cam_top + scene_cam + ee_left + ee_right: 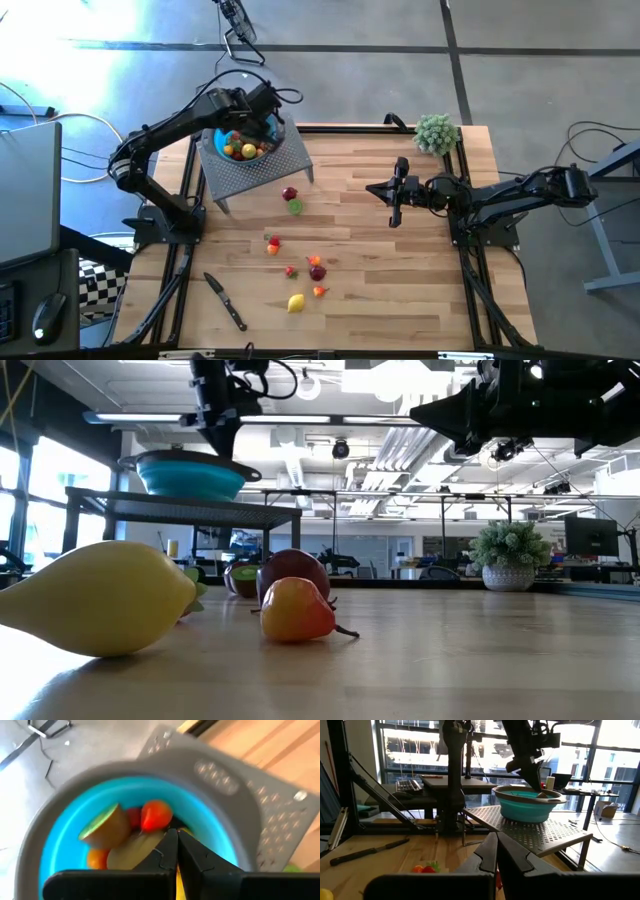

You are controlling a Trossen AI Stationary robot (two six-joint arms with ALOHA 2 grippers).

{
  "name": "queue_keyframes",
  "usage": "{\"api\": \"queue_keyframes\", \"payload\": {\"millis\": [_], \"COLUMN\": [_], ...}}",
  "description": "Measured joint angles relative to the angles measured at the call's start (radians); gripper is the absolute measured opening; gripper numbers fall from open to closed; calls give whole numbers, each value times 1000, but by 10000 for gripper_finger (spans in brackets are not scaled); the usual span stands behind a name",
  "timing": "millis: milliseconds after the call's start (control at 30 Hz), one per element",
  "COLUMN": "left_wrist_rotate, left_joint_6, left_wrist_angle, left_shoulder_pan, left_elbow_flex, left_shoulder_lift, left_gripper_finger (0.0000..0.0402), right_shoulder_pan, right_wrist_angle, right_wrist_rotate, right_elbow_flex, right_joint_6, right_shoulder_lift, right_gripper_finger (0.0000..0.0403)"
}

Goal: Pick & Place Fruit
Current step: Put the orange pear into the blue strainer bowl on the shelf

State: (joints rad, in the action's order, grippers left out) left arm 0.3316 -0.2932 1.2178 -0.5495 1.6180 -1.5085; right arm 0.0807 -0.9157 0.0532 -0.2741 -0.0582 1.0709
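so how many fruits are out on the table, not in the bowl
9: a maroon one and a green one by the rack, a red one and an orange one mid-table, then a cluster of five including the yellow one. Some may overlap.

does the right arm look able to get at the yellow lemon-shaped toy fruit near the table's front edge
Probably yes: the yellow lemon-shaped toy fruit lies in the open on the wooden table, with nothing between it and the right gripper, which hovers shut and empty.
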Motion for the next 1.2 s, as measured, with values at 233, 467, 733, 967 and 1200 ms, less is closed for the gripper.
{"api": "queue_keyframes", "payload": {"millis": [233,467,733,967,1200], "left_wrist_rotate": [-76,-91,-89,-71,-46], "left_joint_6": [97,163,213,103,-6], "left_wrist_angle": [16,129,66,-139,-269], "left_shoulder_pan": [6,110,331,562,763], "left_elbow_flex": [0,0,-45,-248,-478], "left_shoulder_lift": [0,53,205,315,318], "left_gripper_finger": [6,5,5,5,5], "right_shoulder_pan": [0,0,0,0,0], "right_wrist_angle": [0,0,0,0,0], "right_wrist_rotate": [0,3,26,23,23], "right_elbow_flex": [0,0,0,0,0], "right_joint_6": [-19,-26,-43,-43,-41], "right_shoulder_lift": [0,0,0,0,0], "right_gripper_finger": [3,3,3,3,2]}}
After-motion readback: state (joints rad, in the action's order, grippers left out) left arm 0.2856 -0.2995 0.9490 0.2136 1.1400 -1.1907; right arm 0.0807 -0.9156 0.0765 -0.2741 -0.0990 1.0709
